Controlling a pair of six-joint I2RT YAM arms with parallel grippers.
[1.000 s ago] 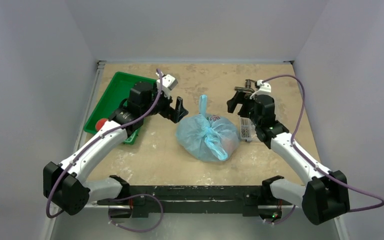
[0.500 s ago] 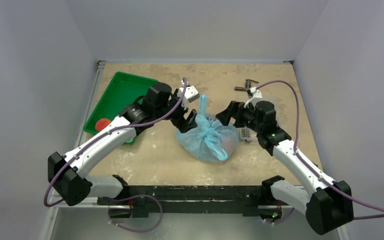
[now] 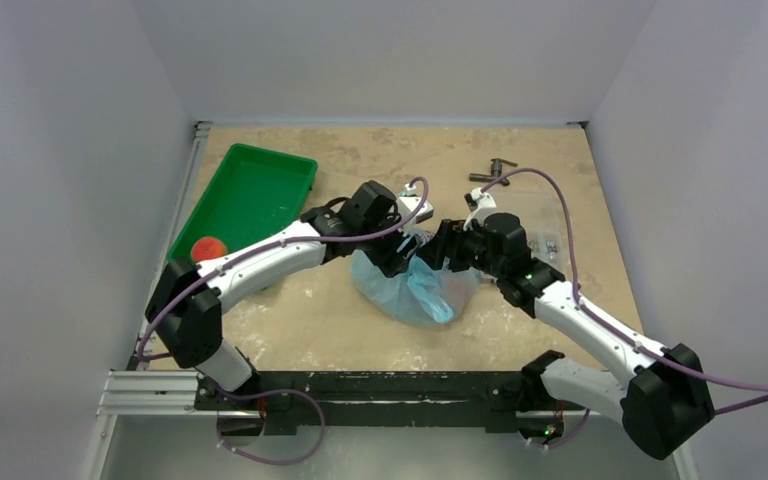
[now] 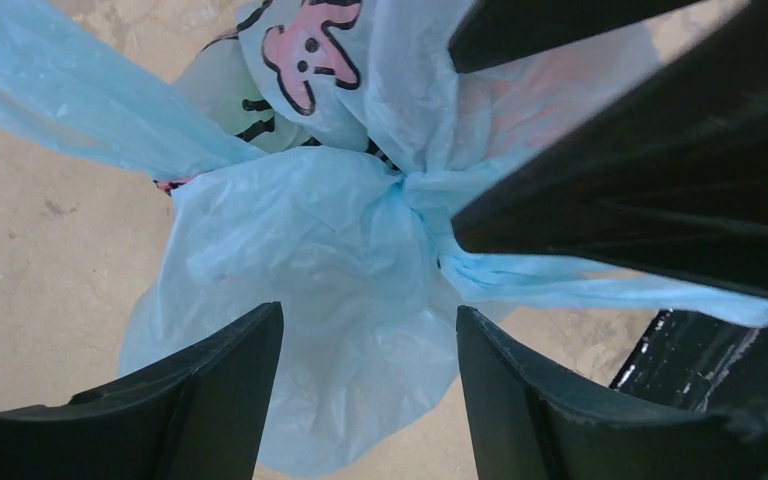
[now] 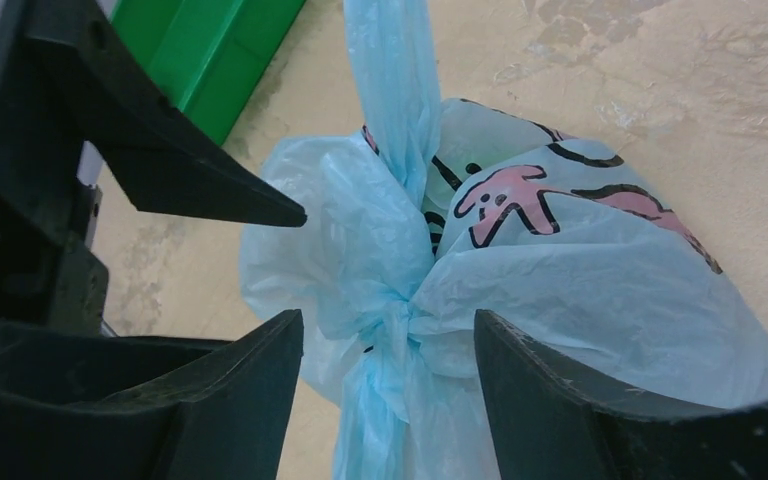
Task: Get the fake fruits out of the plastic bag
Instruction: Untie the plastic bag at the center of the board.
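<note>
Thin light-blue printed plastic bag (image 3: pixel 415 290): table centre, handles tied shut; other fruits judged inside. Left gripper (image 4: pixel 365 320), right gripper (image 5: pixel 388 325): both claws spread wide, straddling the knot (image 4: pixel 410 190), apparently to untie it. Green rectangular tray (image 3: pixel 250 190), far left: holds one red round toy fruit (image 3: pixel 208 248).

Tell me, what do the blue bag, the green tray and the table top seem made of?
The blue bag looks like thin plastic film, translucent, faintly glossy: it crinkles and knots tightly. The green tray seems rigid moulded plastic, smooth, with a raised rim. The table top may be wood or board, matte, blotchy beige; hard to tell.
</note>
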